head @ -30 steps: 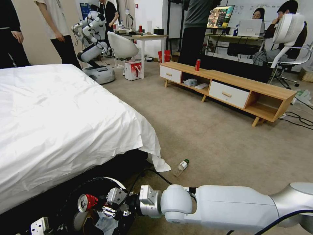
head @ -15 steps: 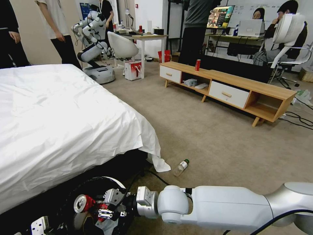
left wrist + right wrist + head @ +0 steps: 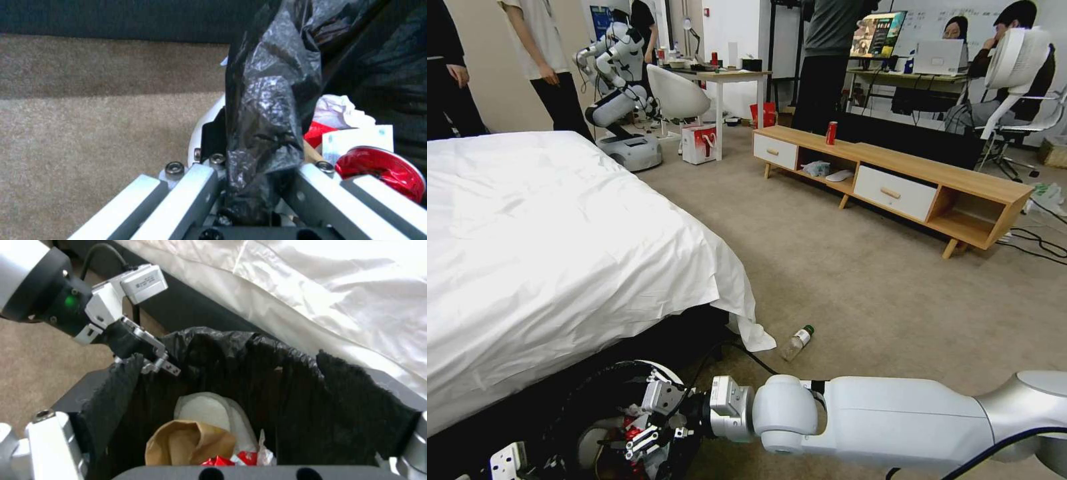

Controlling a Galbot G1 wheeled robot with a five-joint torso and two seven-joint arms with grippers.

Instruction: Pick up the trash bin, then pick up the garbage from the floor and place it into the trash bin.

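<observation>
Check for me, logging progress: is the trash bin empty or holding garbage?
Holding garbage: the trash bin contains a crushed red can, tissue and cardboard.

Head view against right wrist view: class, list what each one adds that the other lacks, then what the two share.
The head view adds the clear bottle lying on the carpet near the bed's corner, and the wooden cabinet with an upright red can. The right wrist view adds the bin's contents, a tan cardboard tray and a white tissue, plus a close look at the left gripper clamped on the liner's edge. Shared: the black-lined trash bin, the open right gripper over it, the white bed sheet and the carpet.
</observation>
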